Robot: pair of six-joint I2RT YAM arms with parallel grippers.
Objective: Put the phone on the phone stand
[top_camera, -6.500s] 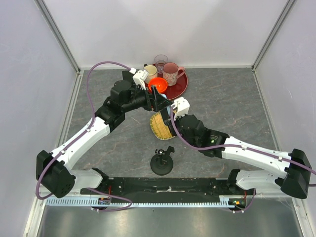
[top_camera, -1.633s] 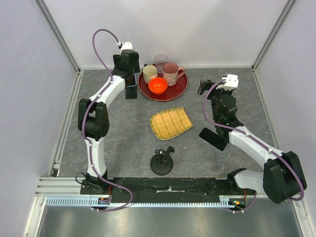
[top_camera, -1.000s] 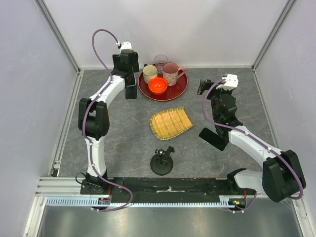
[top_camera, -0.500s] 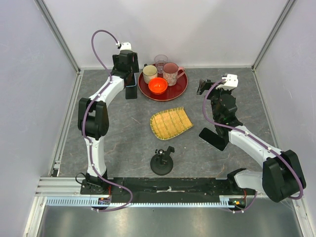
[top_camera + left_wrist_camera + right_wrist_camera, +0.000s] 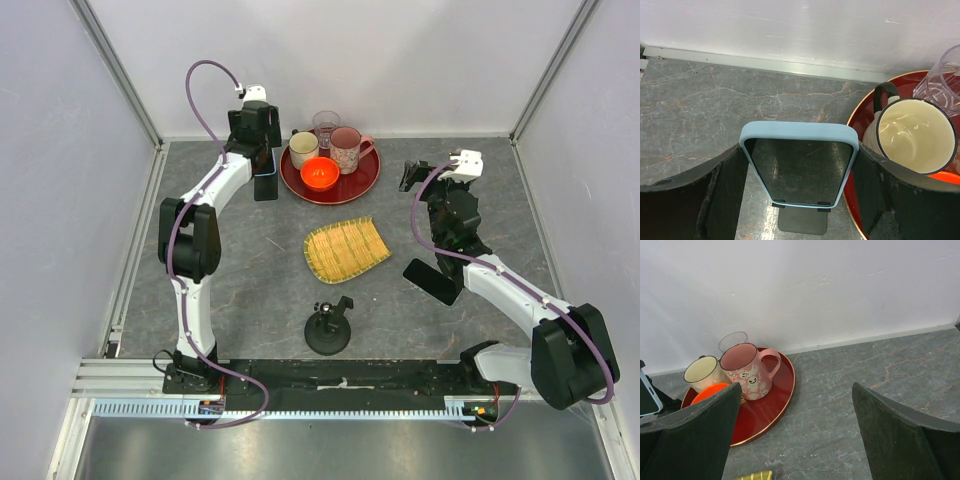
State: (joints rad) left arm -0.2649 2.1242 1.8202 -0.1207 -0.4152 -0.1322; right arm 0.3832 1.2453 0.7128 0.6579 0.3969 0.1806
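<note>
The phone (image 5: 800, 170), dark-screened in a light blue case, stands upright at the back left of the table (image 5: 265, 186). Its lower edge sits in the two lips of a flat black phone stand (image 5: 802, 220). My left gripper (image 5: 800, 150) straddles the phone, with a finger against each long side, so it is shut on it (image 5: 265, 168). My right gripper (image 5: 796, 387) hangs wide open and holds nothing. It is raised over the right part of the table (image 5: 410, 178), far from the phone.
A red round tray (image 5: 368, 182) right of the phone carries a cream mug (image 5: 912, 135), a pink mug (image 5: 746, 371), a clear glass (image 5: 325, 124) and an orange bowl (image 5: 320, 175). A woven bamboo mat (image 5: 345, 248) lies mid-table. A black round-based holder (image 5: 328, 330) stands near the front.
Since 6.5 s ago both arms have left the table's middle: the left to the back left with the phone, the right to the right side. No movement over the last 1.6 s.
</note>
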